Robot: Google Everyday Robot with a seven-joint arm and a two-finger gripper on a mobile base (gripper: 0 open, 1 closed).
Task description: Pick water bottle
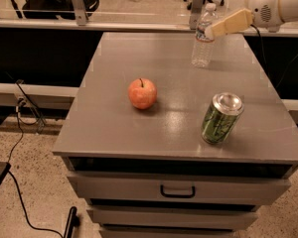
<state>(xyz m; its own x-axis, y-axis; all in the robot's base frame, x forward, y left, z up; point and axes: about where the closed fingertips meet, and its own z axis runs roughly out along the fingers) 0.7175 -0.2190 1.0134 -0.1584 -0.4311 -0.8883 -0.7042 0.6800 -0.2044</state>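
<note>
The water bottle (203, 47) is a small clear ribbed bottle with a white cap. It stands upright at the far right of the grey cabinet top (174, 68). My gripper (212, 31) comes in from the upper right on a white arm (280, 4). Its beige tip overlaps the bottle's upper part, just below the neck. I cannot tell whether it touches the bottle or only passes in front of it.
A green drink can (221, 118) stands near the front right of the top. A red apple (142, 93) sits near the middle. Drawers with a handle (178, 191) are below the front edge. A rail and glass partition (139, 24) run behind the cabinet.
</note>
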